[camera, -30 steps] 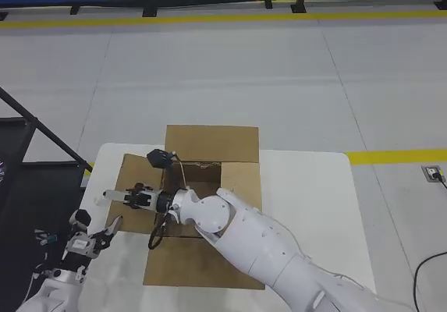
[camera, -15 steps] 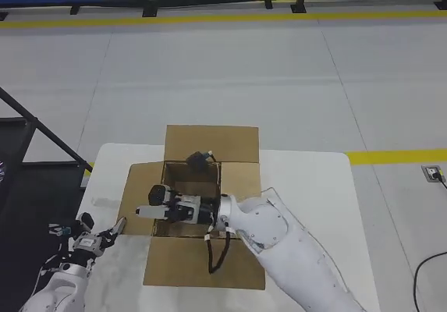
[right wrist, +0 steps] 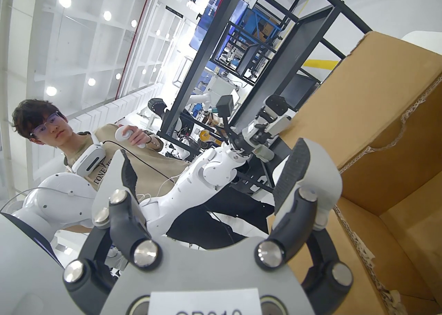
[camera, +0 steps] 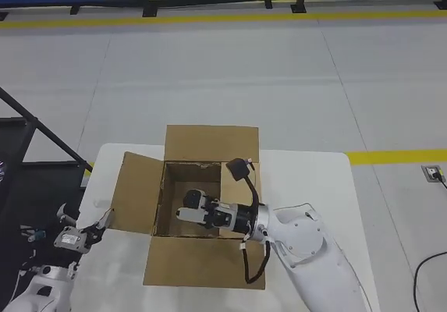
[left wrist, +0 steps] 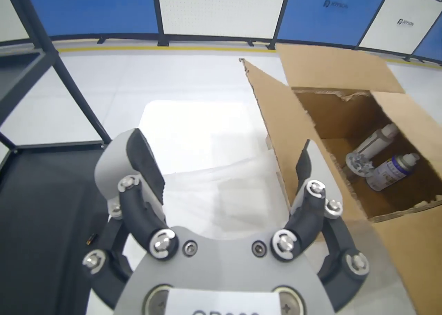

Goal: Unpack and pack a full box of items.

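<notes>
Left wrist view looks into the open cardboard box (left wrist: 345,116). On its floor, close to the wall away from the left arm, lie a white bottle (left wrist: 376,142) and a purple-labelled bottle (left wrist: 392,171) with a white cap. Both are on their sides, just beside each other. A small crumpled silvery thing (left wrist: 359,161) touches them; what it is I cannot tell.

Opening the box looks done, with its flaps turned back. The items I can make out lie inside it, so I judge the unpacking to be at an early stage and the repacking wholly ahead.

The box is plain brown corrugated board, matte, with ragged torn edges that show the fluting. It looks light and stiff enough to hold its shape. The bottles are smooth, round hard plastic and would likely roll if nudged.

The right gripper (camera: 186,213) is held above the box's opening, near the wall on the left arm's side. Its fingers are spread with nothing between them, and the pads (right wrist: 293,171) are black and ribbed.

The left gripper (left wrist: 222,154) hangs outside the box, beside the raised flap (left wrist: 276,116) on that side. It too is spread wide and empty.

Under the box is a smooth white table (camera: 309,179), with what seems a thin wrinkled clear film (left wrist: 224,174) lying on it just beside the box.
</notes>
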`<move>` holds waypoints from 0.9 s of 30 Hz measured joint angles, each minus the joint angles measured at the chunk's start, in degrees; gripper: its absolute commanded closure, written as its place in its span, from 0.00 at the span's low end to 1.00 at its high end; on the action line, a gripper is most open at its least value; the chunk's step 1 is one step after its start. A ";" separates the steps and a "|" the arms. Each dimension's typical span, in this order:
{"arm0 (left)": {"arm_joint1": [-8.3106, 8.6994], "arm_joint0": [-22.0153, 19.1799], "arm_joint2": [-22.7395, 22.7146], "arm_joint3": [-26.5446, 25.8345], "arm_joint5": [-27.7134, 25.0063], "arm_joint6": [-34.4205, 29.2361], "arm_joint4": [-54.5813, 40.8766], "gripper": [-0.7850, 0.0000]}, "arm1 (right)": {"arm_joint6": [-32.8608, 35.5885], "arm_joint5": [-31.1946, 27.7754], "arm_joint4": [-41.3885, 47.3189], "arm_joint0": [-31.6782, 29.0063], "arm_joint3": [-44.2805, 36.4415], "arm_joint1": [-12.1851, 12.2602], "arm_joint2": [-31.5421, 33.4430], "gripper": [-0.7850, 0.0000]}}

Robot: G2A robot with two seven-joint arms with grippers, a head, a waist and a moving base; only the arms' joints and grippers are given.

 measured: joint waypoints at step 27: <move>-1.06 -21.88 25.35 -4.09 -2.63 -34.21 -20.23 0.00 | -1.72 -25.14 0.75 -31.71 -19.40 6.61 27.36 0.00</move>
